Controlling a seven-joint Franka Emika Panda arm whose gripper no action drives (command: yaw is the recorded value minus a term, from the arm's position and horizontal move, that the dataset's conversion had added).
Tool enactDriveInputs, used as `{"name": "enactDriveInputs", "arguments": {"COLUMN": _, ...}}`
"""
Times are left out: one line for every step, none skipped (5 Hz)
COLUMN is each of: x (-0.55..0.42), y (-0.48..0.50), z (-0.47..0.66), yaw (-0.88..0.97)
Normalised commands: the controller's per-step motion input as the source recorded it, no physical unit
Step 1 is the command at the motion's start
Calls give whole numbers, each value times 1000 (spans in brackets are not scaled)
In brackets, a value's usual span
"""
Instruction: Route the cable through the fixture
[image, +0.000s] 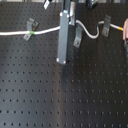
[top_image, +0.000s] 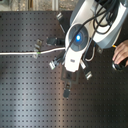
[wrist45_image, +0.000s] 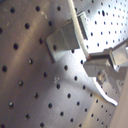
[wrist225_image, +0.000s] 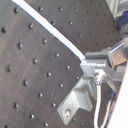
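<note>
The white cable (image: 45, 31) crosses the black perforated board from the first exterior view's left. It carries a green band (image: 28, 35) beside a grey clip fixture (image: 31, 23). It passes behind my gripper (image: 62, 57), loops past a second clip (image: 77, 39) and a third clip (image: 106, 27), and runs on to a person's hand. In the second exterior view the cable (top_image: 30, 52) runs under the arm towards the gripper (top_image: 68, 72). In both wrist views the cable (wrist45_image: 80, 30) (wrist225_image: 55, 35) runs into the closed fingers (wrist225_image: 97, 67), next to a clip (wrist45_image: 62, 37) (wrist225_image: 77, 102).
Several more small grey clips stand on the board in the second exterior view, such as one (top_image: 67, 91) below the gripper and one (top_image: 89, 75) to its right. A hand (top_image: 121, 52) rests at the second exterior view's right edge.
</note>
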Motion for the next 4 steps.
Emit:
{"name": "enactDriveInputs", "arguments": {"x": -4, "y": 218, "z": 88, "yaw": 371}}
{"name": "enactDriveInputs", "arguments": {"x": -99, "y": 60, "z": 276, "yaw": 231}}
{"name": "enactDriveInputs", "arguments": {"x": -29, "y": 81, "z": 411, "yaw": 211}}
{"name": "enactDriveInputs", "arguments": {"x": 6, "y": 117, "z": 457, "yaw": 220}}
